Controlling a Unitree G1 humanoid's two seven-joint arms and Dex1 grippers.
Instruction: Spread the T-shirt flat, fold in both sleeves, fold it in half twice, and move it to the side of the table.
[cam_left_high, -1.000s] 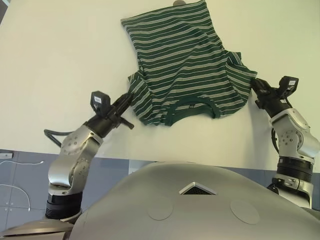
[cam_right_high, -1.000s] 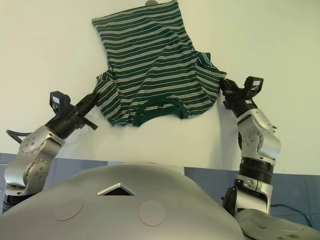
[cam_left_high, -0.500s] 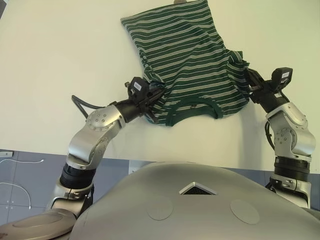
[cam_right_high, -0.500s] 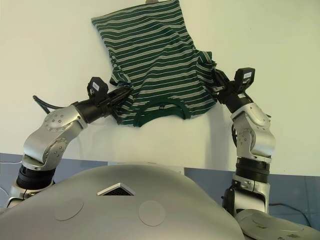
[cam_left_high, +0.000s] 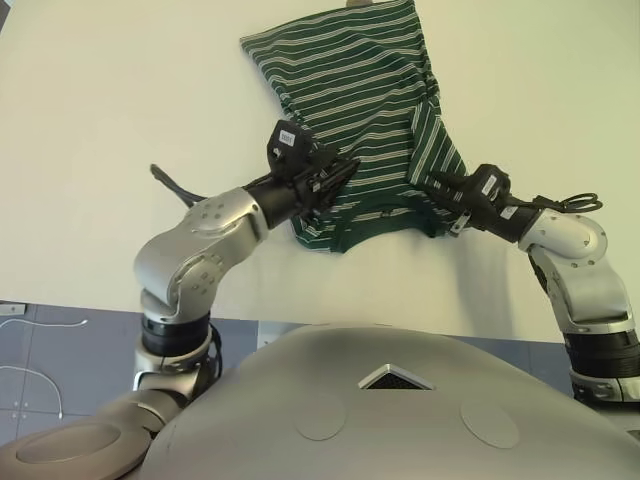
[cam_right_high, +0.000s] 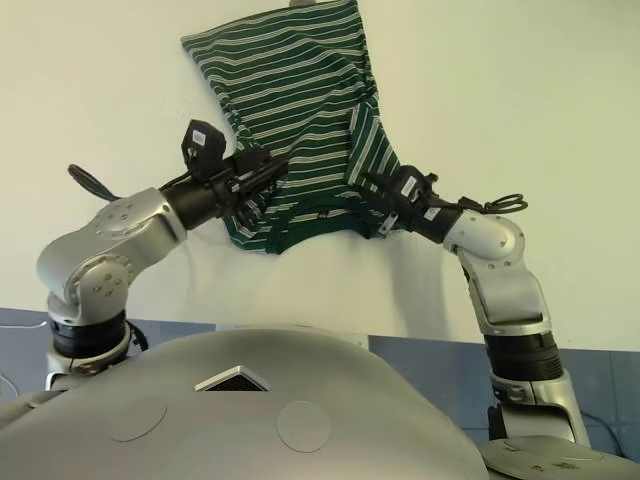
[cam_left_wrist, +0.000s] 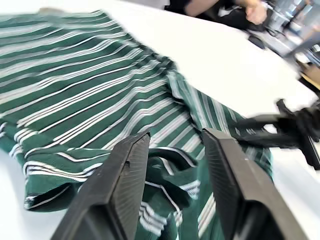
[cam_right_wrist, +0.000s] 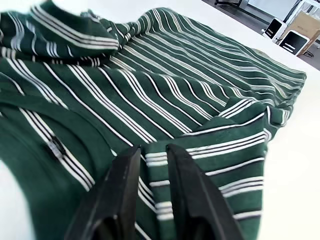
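Observation:
The green striped T-shirt (cam_left_high: 345, 90) lies on the white table (cam_left_high: 120, 150), collar toward me. Its left sleeve is folded in over the body. My left gripper (cam_left_high: 338, 176) hovers over the shirt's left side near the collar, and the left wrist view shows this gripper (cam_left_wrist: 175, 134) open, fingers apart above the fabric. My right gripper (cam_left_high: 432, 184) is shut on the right sleeve (cam_left_high: 437, 140), which is drawn inward across the shirt body. In the right wrist view the sleeve hem (cam_right_wrist: 210, 150) runs between that gripper's (cam_right_wrist: 153, 148) fingers.
The table's front edge (cam_left_high: 100, 308) runs close below the arms, with grey floor and a white cable (cam_left_high: 40, 385) beyond it at the left. Bare tabletop lies to both sides of the shirt.
Both arms have swung inward over the shirt. The left sleeve was folded onto the body and the left gripper has opened. The right gripper has carried the right sleeve toward the middle.

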